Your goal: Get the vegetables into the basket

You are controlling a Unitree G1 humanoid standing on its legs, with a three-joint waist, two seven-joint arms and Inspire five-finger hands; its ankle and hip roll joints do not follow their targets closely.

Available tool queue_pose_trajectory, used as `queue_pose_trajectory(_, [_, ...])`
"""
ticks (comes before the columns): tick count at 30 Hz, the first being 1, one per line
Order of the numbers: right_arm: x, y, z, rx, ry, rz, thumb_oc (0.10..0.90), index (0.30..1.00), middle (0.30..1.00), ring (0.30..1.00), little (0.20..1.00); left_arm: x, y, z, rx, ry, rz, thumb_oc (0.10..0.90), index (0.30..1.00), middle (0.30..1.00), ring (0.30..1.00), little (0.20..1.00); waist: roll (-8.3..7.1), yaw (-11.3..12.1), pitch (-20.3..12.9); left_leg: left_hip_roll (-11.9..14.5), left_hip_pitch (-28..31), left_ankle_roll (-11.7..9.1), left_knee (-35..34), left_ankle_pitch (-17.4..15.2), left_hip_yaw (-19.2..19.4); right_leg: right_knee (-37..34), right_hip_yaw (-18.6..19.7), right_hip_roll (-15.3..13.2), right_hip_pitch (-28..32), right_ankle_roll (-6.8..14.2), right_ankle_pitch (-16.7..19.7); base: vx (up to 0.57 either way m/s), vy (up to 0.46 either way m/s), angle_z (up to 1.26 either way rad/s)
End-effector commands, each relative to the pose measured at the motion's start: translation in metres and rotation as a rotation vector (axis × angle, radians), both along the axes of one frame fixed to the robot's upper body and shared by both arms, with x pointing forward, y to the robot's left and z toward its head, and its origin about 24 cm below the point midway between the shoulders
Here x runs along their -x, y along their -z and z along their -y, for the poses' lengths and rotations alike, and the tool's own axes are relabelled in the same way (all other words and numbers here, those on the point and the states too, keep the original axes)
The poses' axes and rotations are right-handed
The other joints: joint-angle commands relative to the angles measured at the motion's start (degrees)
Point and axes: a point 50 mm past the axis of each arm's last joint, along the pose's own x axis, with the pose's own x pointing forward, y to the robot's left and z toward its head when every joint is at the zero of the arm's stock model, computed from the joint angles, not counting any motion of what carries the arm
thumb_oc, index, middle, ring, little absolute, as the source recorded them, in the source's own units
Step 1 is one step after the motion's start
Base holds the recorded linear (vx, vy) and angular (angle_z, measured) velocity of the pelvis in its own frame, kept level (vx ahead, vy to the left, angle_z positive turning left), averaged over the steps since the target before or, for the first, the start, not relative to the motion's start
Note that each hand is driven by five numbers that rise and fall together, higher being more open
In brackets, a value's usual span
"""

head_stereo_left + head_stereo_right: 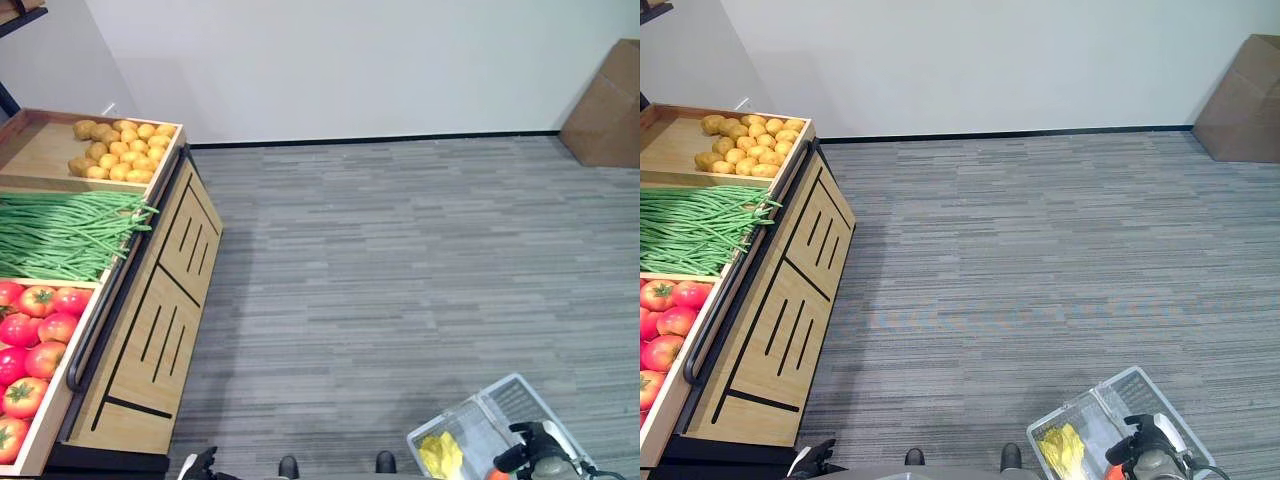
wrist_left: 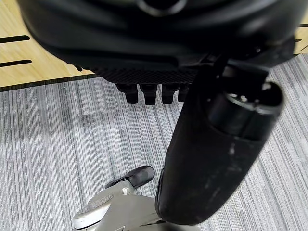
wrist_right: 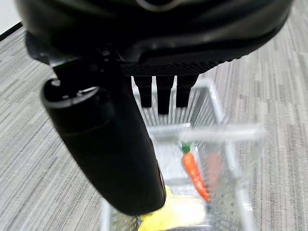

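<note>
Right hand (image 3: 159, 91) is hanging just above the basket (image 3: 230, 166), fingers curled down short, gripping nothing I can make out; the basket handle is crossing below the fingers and I can't tell if they're touching it. In the head views the right hand (image 1: 535, 445) is sitting at the near right edge of the basket (image 1: 505, 395), which is standing on the grey carpet (image 1: 400, 260) at lower right.

Left hand (image 2: 154, 91) is hanging over bare carpet beside the wooden stand (image 1: 150, 320), fingers wide open, carrying nothing.

Basket is already holding a carrot (image 3: 194, 173) and something yellow (image 1: 440, 455), maybe a pepper or leafy thing, hard to tell.

On the stand to the left, well apart from the basket: potatoes (image 1: 122, 148) in the far bin, green beans (image 1: 65, 232) in the middle, tomatoes (image 1: 35, 335) nearest. All are looking untouched.

Judging progress: partly done, a couple of items are in and plenty of produce is left on the stand. Next pick is likely needing a turn toward the stand.
</note>
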Motion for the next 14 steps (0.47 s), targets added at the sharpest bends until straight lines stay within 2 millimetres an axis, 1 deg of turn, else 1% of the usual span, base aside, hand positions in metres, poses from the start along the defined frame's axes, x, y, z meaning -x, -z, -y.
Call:
queue_pose_trajectory(1, [-0.01,-0.02,0.026,0.089,0.063,0.073,0.9,1.0,1.0,1.0,1.0,0.002,-0.002,-0.011,-0.025,-0.044,-0.005,0.9,1.0,1.0,1.0,1.0,-3.48,0.0,-0.7,2.3,-0.9,-3.6,0.0,-0.9,-1.4,0.1,0.5,-2.8,1.2,3.2,-2.2,0.0,0.0,0.0])
queue_pose_trajectory(4, [-0.005,-0.016,0.023,0.066,0.068,0.07,0.9,1.0,1.0,1.0,1.0,0.006,-0.002,-0.014,-0.031,-0.067,-0.017,0.9,1.0,1.0,1.0,1.0,-3.75,-0.3,-0.7,2.4,-0.8,-3.7,0.0,-0.9,-1.3,0.1,0.6,-2.8,1.1,3.2,-2.1,0.0,0.0,0.0])
queue_pose_trajectory(6, [0.001,-0.007,0.011,0.027,0.042,0.051,0.9,1.0,1.0,1.0,1.0,0.008,-0.001,-0.015,-0.034,-0.088,-0.023,0.9,1.0,1.0,1.0,1.0,-3.98,-0.4,-0.6,2.4,-0.9,-3.7,0.0,-0.9,-1.3,0.1,0.7,-2.7,1.0,3.1,-2.0,0.0,0.0,0.0])
queue_pose_trajectory(7, [0.001,-0.007,0.011,0.027,0.042,0.051,0.9,1.0,1.0,1.0,1.0,0.008,-0.002,-0.015,-0.034,-0.088,-0.023,0.9,1.0,1.0,1.0,1.0,-3.99,-0.4,-0.6,2.4,-0.9,-3.7,0.0,-0.9,-1.4,0.1,0.7,-2.7,1.0,3.1,-2.0,0.0,0.0,0.0])
queue_pose_trajectory(8, [0.003,0.004,-0.007,-0.018,-0.027,0.024,0.9,1.0,1.0,1.0,1.0,0.011,-0.001,-0.014,-0.036,-0.094,-0.031,0.9,1.0,1.0,1.0,1.0,-4.14,-0.5,-0.5,2.5,-1.1,-3.7,0.0,-0.7,-1.4,0.1,0.8,-2.6,0.9,3.1,-1.9,0.0,0.0,0.0])
queue_pose_trajectory(9, [0.005,0.008,-0.014,-0.035,-0.059,0.006,0.9,1.0,1.0,1.0,1.0,0.012,-0.001,-0.014,-0.037,-0.093,-0.035,0.9,1.0,1.0,1.0,1.0,-4.21,-0.5,-0.5,2.5,-1.1,-3.7,0.0,-0.7,-1.4,0.1,0.8,-2.6,0.8,3.1,-1.9,-0.04,-0.01,-0.01])
queue_pose_trajectory(10, [0.009,0.018,-0.033,-0.092,-0.13,-0.018,0.9,1.0,1.0,1.0,1.0,0.015,0.0,-0.013,-0.046,-0.086,-0.05,0.9,1.0,1.0,1.0,1.0,-4.36,-0.7,-0.3,2.5,-1.2,-3.7,0.0,-0.6,-1.4,0.1,0.9,-2.6,0.7,3.0,-1.8,-0.04,-0.009,-0.01])
queue_pose_trajectory(11, [0.014,0.022,-0.042,-0.126,-0.143,-0.027,0.9,1.0,1.0,1.0,1.0,0.016,0.0,-0.012,-0.044,-0.094,-0.049,0.9,1.0,1.0,1.0,1.0,-4.46,-0.7,-0.2,2.5,-1.3,-3.7,0.0,-0.5,-1.5,0.1,0.9,-2.6,0.7,3.0,-1.7,-0.04,-0.009,-0.01])
queue_pose_trajectory(14, [0.03,0.034,-0.065,-0.237,-0.07,-0.024,0.9,1.0,1.0,1.0,1.0,0.022,0.002,-0.009,-0.029,-0.129,-0.059,0.9,1.0,1.0,1.0,1.0,-4.6,-0.9,-0.2,2.5,-1.3,-3.7,0.0,-0.5,-1.4,0.1,0.9,-2.6,0.6,3.0,-1.7,0.0,0.0,0.0])
